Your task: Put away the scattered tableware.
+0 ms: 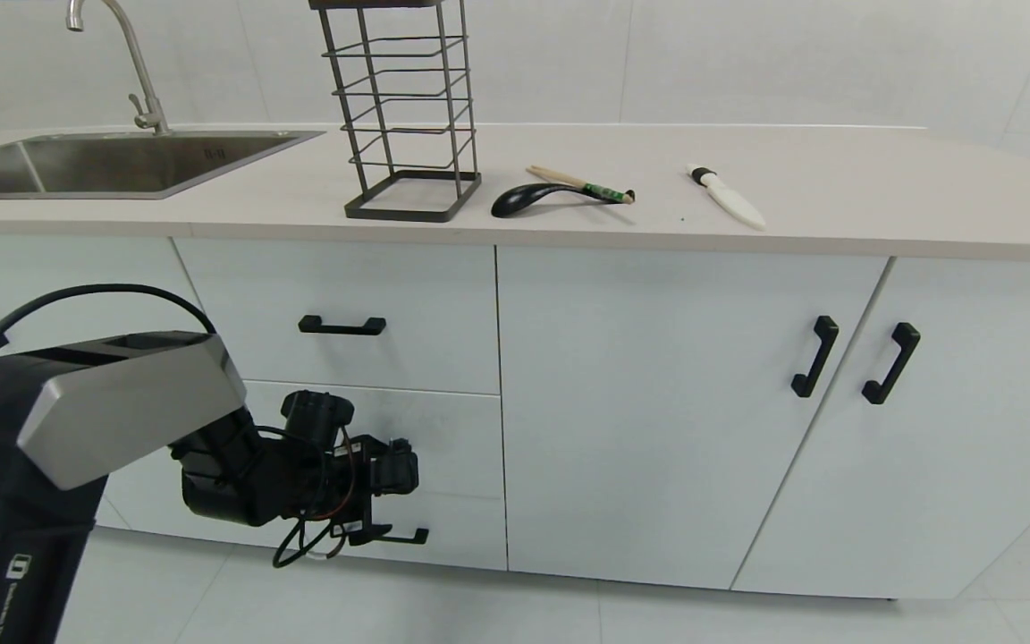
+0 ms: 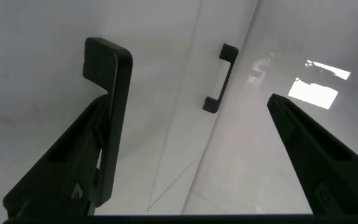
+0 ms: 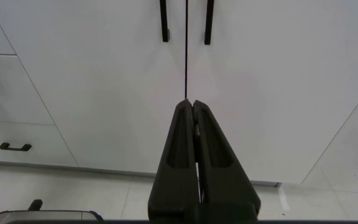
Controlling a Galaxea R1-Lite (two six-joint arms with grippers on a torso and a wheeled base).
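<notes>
Fingers of the left claw [image 2: 188, 74] stand apart, low before the white lower drawer front [image 1: 452, 438]; the right claw [image 3: 187, 106] is pressed together, facing white cabinet doors [image 3: 260, 74]. Judged step: close the left claw on the drawer handle before it, then pull the drawer open. Counted on the pale counter: one black spoon [image 1: 524, 197], one white knife with black collar [image 1: 730, 199], wooden green-tipped chopsticks [image 1: 579, 183] touching the spoon, number unclear, one dark wire rack [image 1: 408, 116] beside them.

It is a kitchen, with a sink [image 1: 113, 161] and tap [image 1: 126, 54] on the far left, a long counter [image 1: 837, 197] and white cupboards [image 1: 658, 402] below.
</notes>
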